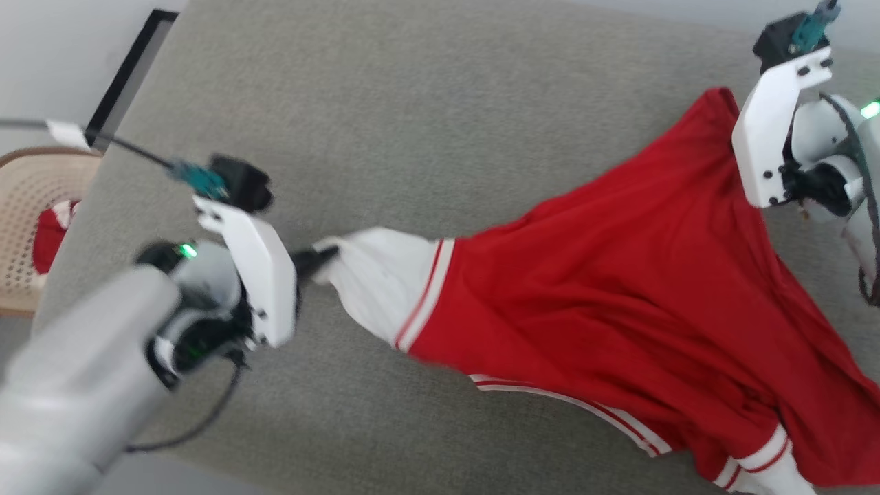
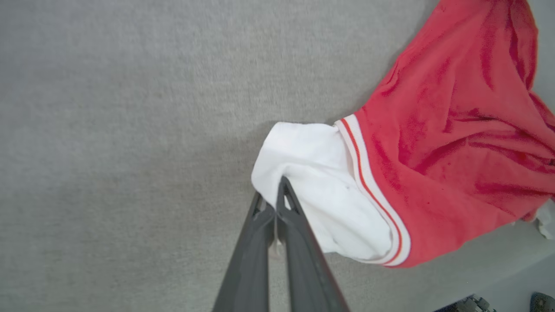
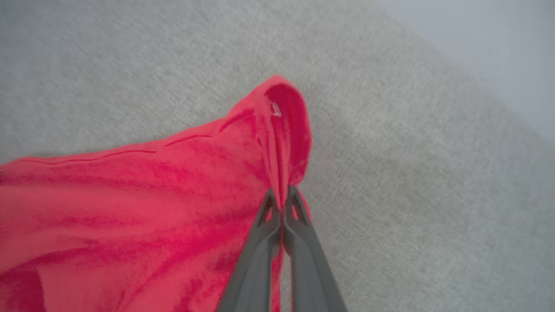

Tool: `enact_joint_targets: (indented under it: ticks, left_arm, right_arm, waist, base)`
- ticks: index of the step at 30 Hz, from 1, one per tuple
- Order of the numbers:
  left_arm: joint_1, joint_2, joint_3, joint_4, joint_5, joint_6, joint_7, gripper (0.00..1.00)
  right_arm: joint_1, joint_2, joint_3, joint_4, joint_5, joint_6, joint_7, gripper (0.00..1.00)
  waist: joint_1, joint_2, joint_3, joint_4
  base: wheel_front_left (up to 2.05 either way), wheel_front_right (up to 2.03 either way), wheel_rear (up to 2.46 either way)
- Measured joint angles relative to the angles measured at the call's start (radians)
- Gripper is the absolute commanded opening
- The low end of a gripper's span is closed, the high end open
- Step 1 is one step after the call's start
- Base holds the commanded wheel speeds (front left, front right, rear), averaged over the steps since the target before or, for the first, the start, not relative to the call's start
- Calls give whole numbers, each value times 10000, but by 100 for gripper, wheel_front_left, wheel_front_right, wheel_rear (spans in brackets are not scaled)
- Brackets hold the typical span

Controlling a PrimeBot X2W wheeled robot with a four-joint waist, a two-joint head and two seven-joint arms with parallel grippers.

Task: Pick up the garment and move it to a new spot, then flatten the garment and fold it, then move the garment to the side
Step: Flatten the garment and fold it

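- grip on the left: the left gripper (image 1: 324, 254) has its fingers pressed together on the cuff of the white sleeve (image 1: 378, 282) and holds it out toward the robot's left. i judge the pinch is there to draw the shoulder end taut.
- garment (image 1: 619, 289): the red jersey is stretched between the two arms, across the middle and right of the grey surface (image 1: 412, 103). its red body fans out from the sleeve stripes to the far right corner. whether its middle rests on the surface or hangs just above it i cannot tell (the head view is blurred).
- second sleeve (image 1: 763, 460): it droops at the near right, crumpled, with neither gripper on it.
- grip on the right: the right gripper (image 3: 282, 195) is clamped tight on a bunched red corner (image 3: 282, 99), probably the hem, which rises in a peak past the fingertips.
- why opposite ends: held this way the cloth travels as a sheet rather than a lump, which suits both moving and flattening. no fold is made yet.
- surface: the covering is a grey, short-napped fabric, broad enough for the shirt laid flat. its nap may drag at cloth pulled across it.
- room: at far left stands a pale perforated basket (image 1: 27, 199) with a red and white bundle (image 1: 48, 237) inside it. a dark frame (image 1: 130, 69) leans by the pale wall behind.
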Motion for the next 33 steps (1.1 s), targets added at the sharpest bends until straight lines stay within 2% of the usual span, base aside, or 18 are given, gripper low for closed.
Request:
enact_joint_targets:
  ticks: [4, 10, 14, 18, 22, 28, 31, 33]
  left_arm:
    - [-837, 554, 155, -15, 125, 86, 673, 0]
    - [-2213, 926, 362, 387, 493, 274, 1423, 0]
    - [-3165, 727, 497, 1051, 757, 372, 1546, 0]
    - [-4206, 286, 531, 2057, 1411, 351, 1156, 0]
    - [-5405, -295, 679, 3252, 2242, 341, -180, 0]
    - [-7331, -1066, 1043, 4801, 3776, 343, -3862, 0]
    - [-7862, -1360, 1158, 5375, 4224, 213, -5582, 0]
    - [-8011, -1490, 1239, 5507, 4335, -132, -6111, 0]
  right_arm:
    - [-235, -316, 199, -550, 107, 2, -370, 0]
    - [-457, -669, 167, -1139, 276, 2, -704, 0]
    - [-703, -811, -144, -1214, 219, 2, -1034, 0]
    - [-1167, -566, -715, -813, -301, 2, -1762, 0]
    - [-1916, -52, -1615, 140, -1273, 2, -3181, 0]
    - [-3227, 663, -3329, 1557, -3705, 4, -6493, 0]
    - [-3508, 922, -4107, 1942, -4961, 4, -8023, 0]
    - [-3608, 1047, -4456, 2146, -5678, 2, -8612, 0]
  waist:
    - [0, 0, -233, -456]
    - [0, 0, -570, -1174]
    - [0, 0, -752, -1607]
    - [0, 0, -834, -1978]
    - [0, 0, -749, -2246]
    - [0, 0, -454, -2449]
    - [0, 0, -362, -2485]
    - [0, 0, -321, -2472]
  base:
    - [0, 0, 0]
    - [0, 0, 0]
    - [0, 0, 0]
    - [0, 0, 0]
    - [0, 0, 0]
    - [0, 0, 0]
    - [0, 0, 0]
    - [0, 0, 0]
